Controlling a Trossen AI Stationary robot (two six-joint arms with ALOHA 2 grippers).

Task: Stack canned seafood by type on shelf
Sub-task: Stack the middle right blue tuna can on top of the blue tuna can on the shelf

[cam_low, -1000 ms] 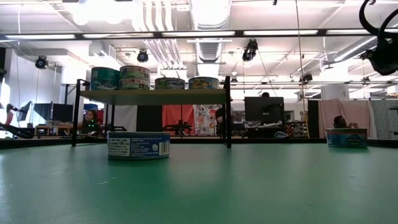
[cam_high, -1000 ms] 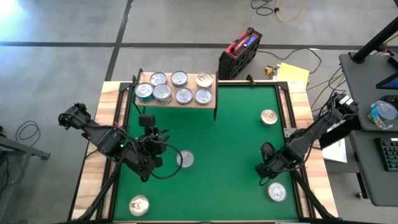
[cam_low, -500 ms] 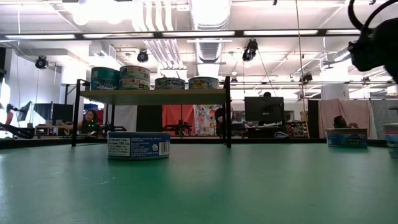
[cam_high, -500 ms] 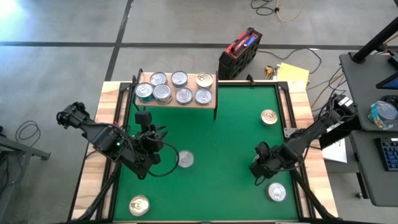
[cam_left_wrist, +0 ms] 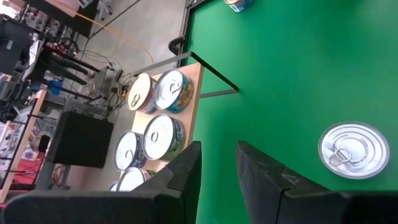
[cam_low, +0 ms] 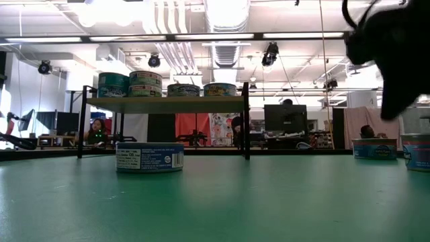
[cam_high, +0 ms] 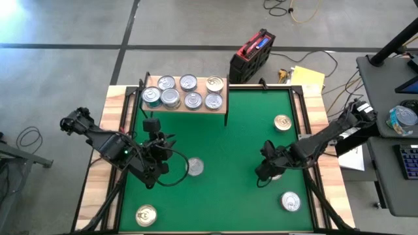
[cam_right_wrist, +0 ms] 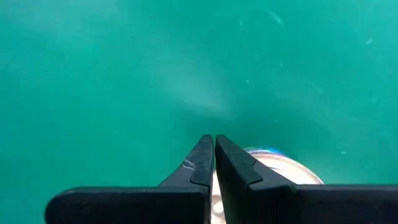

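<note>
We hover left gripper [cam_left_wrist: 217,180], jaws slightly spread, empty, beside centre tin [cam_high: 194,168]. Right gripper [cam_right_wrist: 214,163] jaws pressed together. Next: grasp tin, carry to shelf [cam_high: 221,91].

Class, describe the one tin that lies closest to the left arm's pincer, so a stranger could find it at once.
Start at the green mat and find the wooden shelf at its far edge. Come toward the near edge to the left pincer; the tin lies just beside it, near the mat's middle. It is silver-topped, whereas the tin at the near left corner is gold-topped.
</note>
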